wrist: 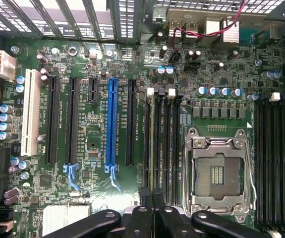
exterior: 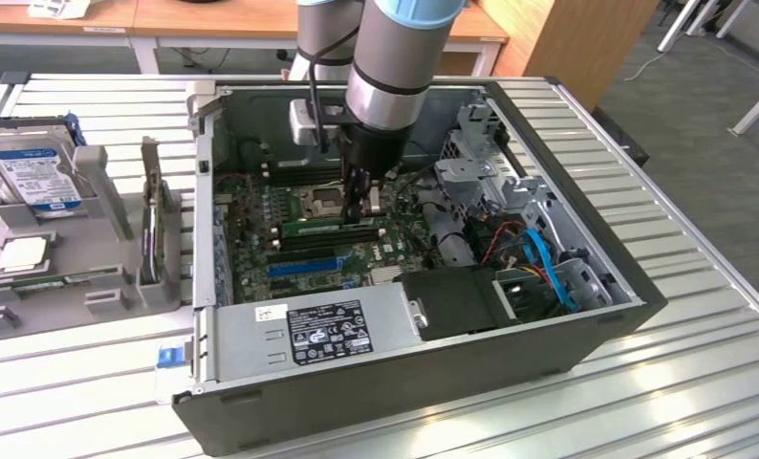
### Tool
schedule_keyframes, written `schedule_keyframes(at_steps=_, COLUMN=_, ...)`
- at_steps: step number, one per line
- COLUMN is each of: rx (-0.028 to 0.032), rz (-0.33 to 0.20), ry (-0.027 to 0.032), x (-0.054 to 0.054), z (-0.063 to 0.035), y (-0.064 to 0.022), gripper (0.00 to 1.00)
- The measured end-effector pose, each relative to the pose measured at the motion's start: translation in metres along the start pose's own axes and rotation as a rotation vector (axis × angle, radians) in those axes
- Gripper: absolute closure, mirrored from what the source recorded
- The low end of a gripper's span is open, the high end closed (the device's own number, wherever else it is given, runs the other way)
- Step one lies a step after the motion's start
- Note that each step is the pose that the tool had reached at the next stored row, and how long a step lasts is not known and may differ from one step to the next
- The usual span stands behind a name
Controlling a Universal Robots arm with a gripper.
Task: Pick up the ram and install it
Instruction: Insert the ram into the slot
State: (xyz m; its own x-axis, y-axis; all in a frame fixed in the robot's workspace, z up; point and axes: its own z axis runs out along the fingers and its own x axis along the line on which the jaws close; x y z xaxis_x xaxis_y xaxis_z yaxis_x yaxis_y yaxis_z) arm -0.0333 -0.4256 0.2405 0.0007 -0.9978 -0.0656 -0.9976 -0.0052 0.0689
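**Mia:** What does the ram (exterior: 315, 228) look like?

**Ben:** It's a long, thin, green stick.

**Mia:** Where is it?

**Ben:** Inside the computer case (exterior: 609, 287), down on the big green board (exterior: 258, 220). It sits just beside the square socket (exterior: 322, 201), in line with the long black slots (exterior: 310, 245).

**Mia:** Is it lying flat?

**Ben:** No, it stands on its long edge and looks level.

**Mia:** Is it pushed all the way in?

**Ben:** I can't tell. The gripper (exterior: 361, 208) is pinching its top edge, near one end.
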Motion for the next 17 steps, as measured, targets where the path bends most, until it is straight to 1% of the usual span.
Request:
schedule_keyframes(at_steps=6, rx=-0.0001, rz=0.0, ry=0.0003, x=0.0002, z=0.0027, y=-0.0001, gripper=0.88)
schedule_keyframes(at_steps=17, rx=0.0, rz=0.0, ry=0.0001, x=0.0002, z=0.0032, y=0.0022, gripper=0.88)
